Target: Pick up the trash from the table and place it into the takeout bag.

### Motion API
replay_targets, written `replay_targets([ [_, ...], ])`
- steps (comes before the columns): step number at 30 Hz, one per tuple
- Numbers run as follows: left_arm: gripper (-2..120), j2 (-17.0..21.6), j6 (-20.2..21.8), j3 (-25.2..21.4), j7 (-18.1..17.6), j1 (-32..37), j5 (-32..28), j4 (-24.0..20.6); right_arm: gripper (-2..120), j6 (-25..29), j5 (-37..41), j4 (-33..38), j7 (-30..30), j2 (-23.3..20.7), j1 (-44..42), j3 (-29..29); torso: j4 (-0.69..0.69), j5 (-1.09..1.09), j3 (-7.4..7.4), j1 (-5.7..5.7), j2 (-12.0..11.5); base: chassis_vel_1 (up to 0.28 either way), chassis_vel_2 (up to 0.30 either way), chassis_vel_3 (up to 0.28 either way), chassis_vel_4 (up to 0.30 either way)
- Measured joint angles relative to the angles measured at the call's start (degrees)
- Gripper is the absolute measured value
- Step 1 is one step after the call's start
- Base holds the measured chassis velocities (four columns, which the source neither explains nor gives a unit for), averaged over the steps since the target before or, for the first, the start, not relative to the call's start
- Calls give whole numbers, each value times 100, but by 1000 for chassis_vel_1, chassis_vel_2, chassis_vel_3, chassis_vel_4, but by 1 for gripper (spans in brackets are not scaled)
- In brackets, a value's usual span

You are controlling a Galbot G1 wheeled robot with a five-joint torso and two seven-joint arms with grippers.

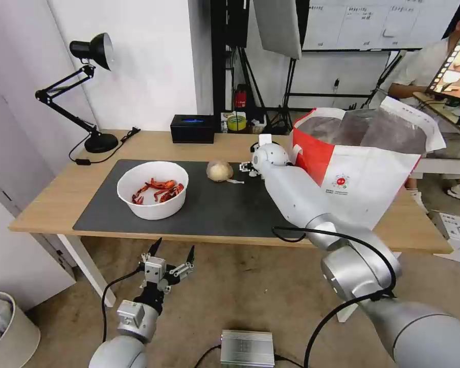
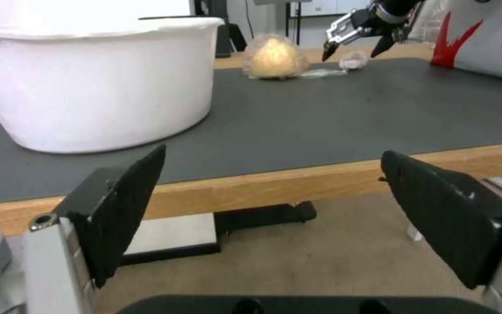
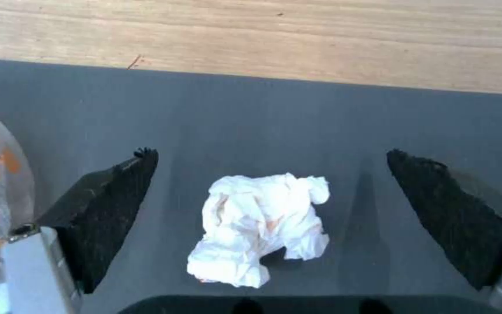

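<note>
A small white tissue wad [image 3: 262, 226] lies on the dark grey mat [image 3: 262, 113], and my right gripper [image 3: 271, 152] hangs open just above it with one finger on each side. In the head view that right gripper [image 1: 246, 167] is near the mat's back edge, between the tan wrapped ball [image 1: 219, 170] and the red-and-white takeout bag [image 1: 363, 163]. The white bowl of red crayfish shells [image 1: 152, 189] stands on the left of the mat. My left gripper [image 1: 171, 254] is open and holds nothing, below and in front of the table [image 1: 51, 199].
A black box [image 1: 191, 128] and a desk lamp [image 1: 94, 92] stand along the table's back edge. The bag stands open on the right end of the table. The left wrist view looks across the table's front edge at the bowl [image 2: 88, 83] and the ball [image 2: 274, 56].
</note>
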Motion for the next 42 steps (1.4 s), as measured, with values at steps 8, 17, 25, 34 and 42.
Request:
replay_targets([
  [8,100,3,0,20,0,-15,3,13,100,0,117,80,99,-39,9,-46,0,0,0,-1,1,0,0,0,0],
  [17,100,7,4,36,0,-18,6,13,100,0,169,147,172,-48,-42,-72,-1,-1,-1,-1,1,0,0,0,0],
  [25,100,2,7,31,0,0,18,7,100,-1,170,155,210,-24,-129,-56,-1,-1,-1,-1,1,0,0,0,0],
  [34,100,-1,10,35,0,8,31,0,100,0,259,237,293,-46,-149,-95,-1,-1,0,-1,1,0,0,0,0],
  [42,100,-17,16,54,-1,23,57,0,99,0,312,291,351,-55,-174,-126,0,0,-1,-1,1,0,0,0,0],
])
